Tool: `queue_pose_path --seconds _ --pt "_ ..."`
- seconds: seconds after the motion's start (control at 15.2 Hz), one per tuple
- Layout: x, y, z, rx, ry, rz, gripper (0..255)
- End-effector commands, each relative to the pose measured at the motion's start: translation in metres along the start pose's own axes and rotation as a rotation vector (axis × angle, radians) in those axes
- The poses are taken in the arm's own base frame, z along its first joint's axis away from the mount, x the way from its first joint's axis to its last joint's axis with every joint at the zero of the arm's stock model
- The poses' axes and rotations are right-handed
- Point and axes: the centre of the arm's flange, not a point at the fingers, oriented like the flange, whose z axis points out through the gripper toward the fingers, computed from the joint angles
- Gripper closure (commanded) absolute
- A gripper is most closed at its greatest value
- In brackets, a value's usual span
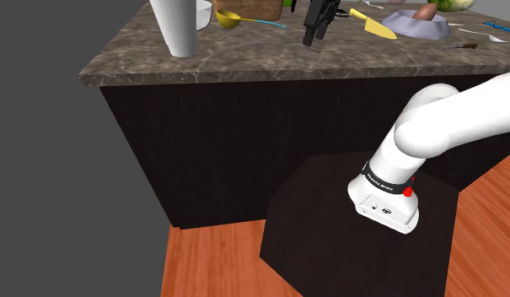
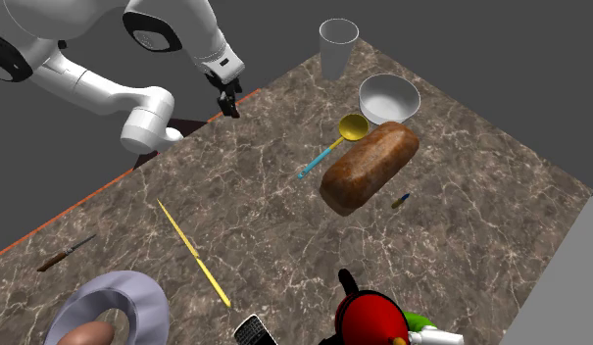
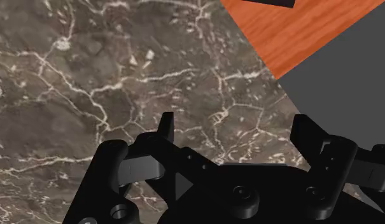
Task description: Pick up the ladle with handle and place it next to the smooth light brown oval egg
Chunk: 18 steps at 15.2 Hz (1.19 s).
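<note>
Second exterior view places the ladle (image 2: 351,127) flat on the marble counter (image 2: 284,255). Its yellow bowl lies between a white bowl (image 2: 389,98) and a brown loaf (image 2: 368,167), and its thin blue handle runs out along the loaf's side toward open stone. The gripper (image 2: 228,108) hangs near the counter's edge, well apart from the ladle, so the step in hand looks like the approach. To do it well, the arm would travel over to the handle and turn the fingers to straddle it crosswise. It would then come down on the free stretch of handle away from the loaf, since a grip close to the bread risks nudging it. The egg (image 2: 88,335) sits in a pale lavender dish (image 2: 137,294) at the far corner, past a long yellow knife (image 2: 191,253), so the carry crosses most of the surface. The wrist view adds what neither outside camera resolves: the gripper (image 3: 237,133) has its jaws spread wide, with bare marble between them. The shoulder view, for its part, shows the ladle (image 1: 228,18) and the egg (image 1: 426,12) on opposite sides of the gripper (image 1: 312,35).
</note>
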Motion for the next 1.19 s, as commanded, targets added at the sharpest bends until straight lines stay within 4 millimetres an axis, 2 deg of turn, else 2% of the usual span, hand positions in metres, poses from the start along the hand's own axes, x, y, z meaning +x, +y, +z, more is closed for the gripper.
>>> queue_pose_path --seconds 0.0,0.59,1.12 --pt "0.0 0.0 0.0 0.0 0.0 0.0 0" --pt "0.095 0.06 0.01 -0.053 0.002 -0.265 0" --pt "0.191 0.091 0.016 -0.099 0.003 -0.5 0"
